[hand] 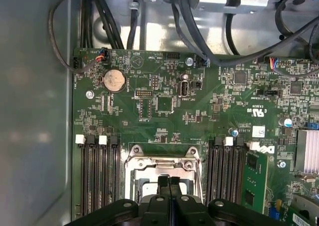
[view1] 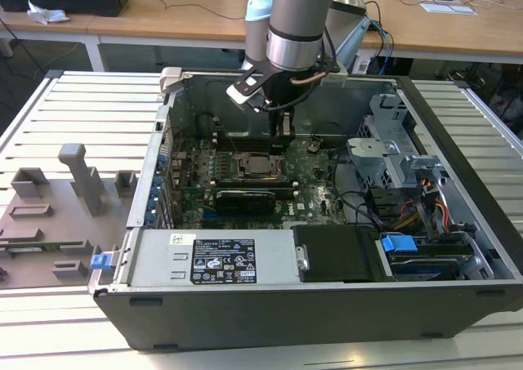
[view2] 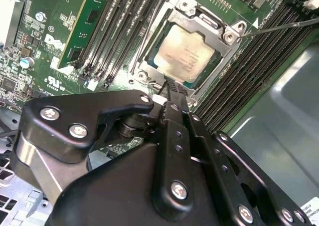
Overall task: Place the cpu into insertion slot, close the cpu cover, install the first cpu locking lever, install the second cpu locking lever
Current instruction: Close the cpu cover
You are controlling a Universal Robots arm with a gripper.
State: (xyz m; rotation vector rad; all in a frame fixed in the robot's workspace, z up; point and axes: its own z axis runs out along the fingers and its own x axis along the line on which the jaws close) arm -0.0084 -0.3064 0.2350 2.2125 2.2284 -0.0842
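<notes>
The cpu (view2: 185, 54) lies flat in the insertion slot, which is hidden beneath it, its pale metal top showing through the window of the cpu cover (view2: 202, 20). The silver cover frame lies down around the chip. A thin locking lever (view2: 279, 26) sticks out sideways from one corner of the socket, away from the frame. My gripper (view2: 168, 89) hangs just above the socket's edge, its two black fingers (hand: 163, 183) pressed together with nothing between them. In the exterior view the gripper (view1: 280, 144) stands beside the chip (view1: 260, 167) on the green board.
The open computer case (view1: 270, 305) surrounds the board with metal walls. Black memory slots (hand: 99, 171) flank the socket on both sides. Cable bundles (hand: 149, 16) and a drive cage (view1: 392, 158) sit at the exterior view's right. A grey fixture plate (view1: 57, 215) lies outside the case.
</notes>
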